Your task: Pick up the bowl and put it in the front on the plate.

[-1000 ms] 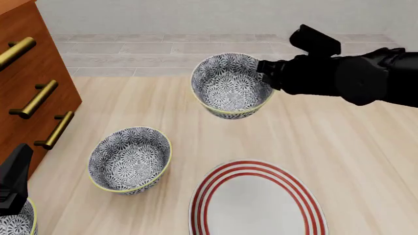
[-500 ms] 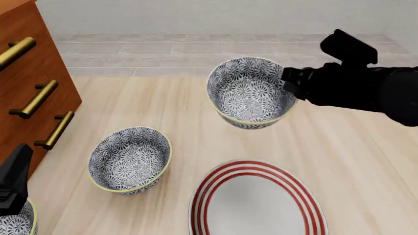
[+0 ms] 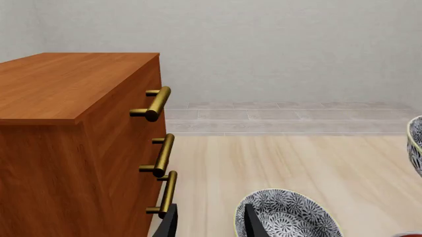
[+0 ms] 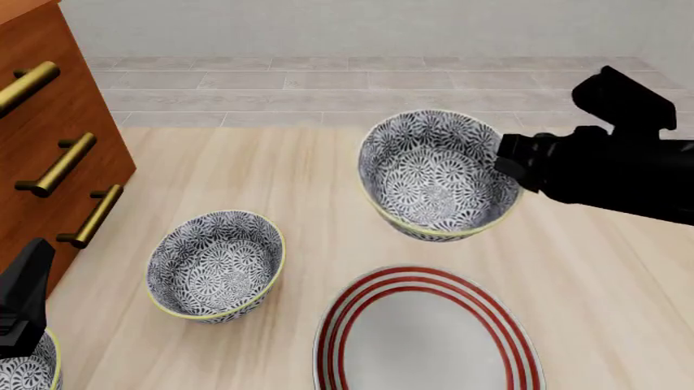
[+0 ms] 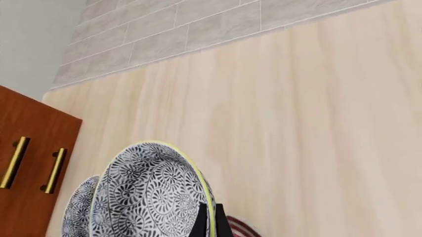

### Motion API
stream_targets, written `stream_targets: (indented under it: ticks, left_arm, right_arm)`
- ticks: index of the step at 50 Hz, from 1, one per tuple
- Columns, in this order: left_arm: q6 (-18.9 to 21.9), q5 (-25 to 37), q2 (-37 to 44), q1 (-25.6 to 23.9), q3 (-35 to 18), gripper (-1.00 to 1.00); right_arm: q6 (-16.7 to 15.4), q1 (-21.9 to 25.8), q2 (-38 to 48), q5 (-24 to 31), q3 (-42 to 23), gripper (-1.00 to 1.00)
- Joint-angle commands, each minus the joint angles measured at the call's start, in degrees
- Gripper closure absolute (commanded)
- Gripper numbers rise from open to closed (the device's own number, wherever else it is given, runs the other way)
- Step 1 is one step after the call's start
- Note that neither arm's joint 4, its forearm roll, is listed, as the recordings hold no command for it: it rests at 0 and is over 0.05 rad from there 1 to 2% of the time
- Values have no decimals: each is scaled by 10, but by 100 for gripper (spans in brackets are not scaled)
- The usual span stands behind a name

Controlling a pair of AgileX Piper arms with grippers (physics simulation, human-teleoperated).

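Note:
My right gripper (image 4: pixel 505 167) is shut on the rim of the floral bowl (image 4: pixel 434 175), which hangs tilted in the air behind and above the far edge of the red-ringed white plate (image 4: pixel 428 345). In the right wrist view the bowl (image 5: pixel 151 192) fills the lower part, its rim pinched between my fingertips (image 5: pixel 200 222). A sliver of the plate (image 5: pixel 241 230) shows beside them. My left gripper (image 3: pixel 211 228) stands open at the near left with nothing between its fingers.
A second identical bowl (image 4: pixel 214 264) rests on the table left of the plate, also seen in the left wrist view (image 3: pixel 290 217). A third bowl (image 4: pixel 24 370) peeks in at the near left corner under my left arm (image 4: pixel 22 305). A wooden dresser (image 4: pixel 54 138) with brass handles lines the left side.
My right gripper has carried the bowl to the right and toward the front, lower and closer to the plate. The left arm has not moved.

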Motion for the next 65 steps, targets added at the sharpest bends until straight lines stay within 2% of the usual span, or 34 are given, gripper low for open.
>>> stream_targets:
  ticks: [1, 19, 28, 40, 53, 65]
  left_arm:
    - [0, 0, 0, 0, 0, -100]
    - [0, 0, 0, 0, 0, -100]
    - [0, 0, 0, 0, 0, -100]
    - [0, 0, 0, 0, 0, -100]
    - [0, 0, 0, 0, 0, -100]
    - [0, 0, 0, 0, 0, -100]
  right_arm:
    - [10, 4, -48, 19, 26, 100]
    - [14, 26, -83, 48, 45, 100]
    - [2, 32, -97, 61, 57, 100]
    - [2, 40, -110, 77, 83, 100]
    - [6, 57, -121, 81, 97, 100]
    - [-8, 61, -113, 70, 111, 100]
